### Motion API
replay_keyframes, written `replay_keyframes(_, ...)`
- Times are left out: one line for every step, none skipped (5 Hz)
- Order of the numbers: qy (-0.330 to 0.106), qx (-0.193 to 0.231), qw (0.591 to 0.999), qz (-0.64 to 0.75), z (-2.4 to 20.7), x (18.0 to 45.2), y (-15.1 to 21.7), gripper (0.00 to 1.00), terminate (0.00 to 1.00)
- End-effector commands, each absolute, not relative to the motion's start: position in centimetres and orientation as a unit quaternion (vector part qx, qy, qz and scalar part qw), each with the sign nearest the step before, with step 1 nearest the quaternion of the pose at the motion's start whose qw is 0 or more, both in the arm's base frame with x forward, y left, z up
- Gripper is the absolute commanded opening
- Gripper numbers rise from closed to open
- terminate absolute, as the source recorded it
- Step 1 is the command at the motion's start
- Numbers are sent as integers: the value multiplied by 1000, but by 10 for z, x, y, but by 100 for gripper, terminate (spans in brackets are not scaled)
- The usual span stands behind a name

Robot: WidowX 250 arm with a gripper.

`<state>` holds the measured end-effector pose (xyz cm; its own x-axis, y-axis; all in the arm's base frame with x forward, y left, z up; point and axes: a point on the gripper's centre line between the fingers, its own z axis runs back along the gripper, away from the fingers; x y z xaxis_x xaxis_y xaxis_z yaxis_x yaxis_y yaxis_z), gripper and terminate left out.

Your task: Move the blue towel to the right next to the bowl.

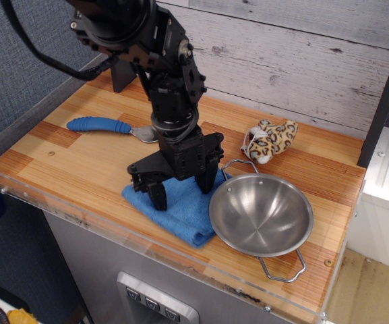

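The blue towel (181,212) lies flat on the wooden counter, its right edge touching or tucked under the left rim of the steel bowl (261,214). The bowl sits right of it, with wire loop handles at its back left and front right. My black gripper (181,190) stands over the towel with its two fingers spread, the tips down on or just above the cloth. It holds nothing that I can see. The arm hides the towel's back part.
A blue-handled metal spoon (106,126) lies at the back left. A leopard-print plush toy (270,141) sits behind the bowl. A clear plastic lip (66,219) runs along the counter's front edge. A grey plank wall stands behind.
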<state>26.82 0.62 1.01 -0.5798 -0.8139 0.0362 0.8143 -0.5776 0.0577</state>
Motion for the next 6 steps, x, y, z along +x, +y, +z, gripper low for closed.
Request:
replay_keyframes(-47, 45, 496, -866, 58, 283, 27, 100, 0)
replay_keyframes(-52, 52, 501, -863, 71, 288, 29, 100, 0)
replay_keyframes(-59, 64, 505, -859, 88, 290, 28, 100, 0)
replay_keyframes(-60, 75, 502, -859, 104, 290, 27, 100, 0)
replay_keyframes(-69, 83, 487, -867, 114, 288, 28, 100, 0)
replay_keyframes(-69, 83, 487, -867, 114, 288, 28, 100, 0)
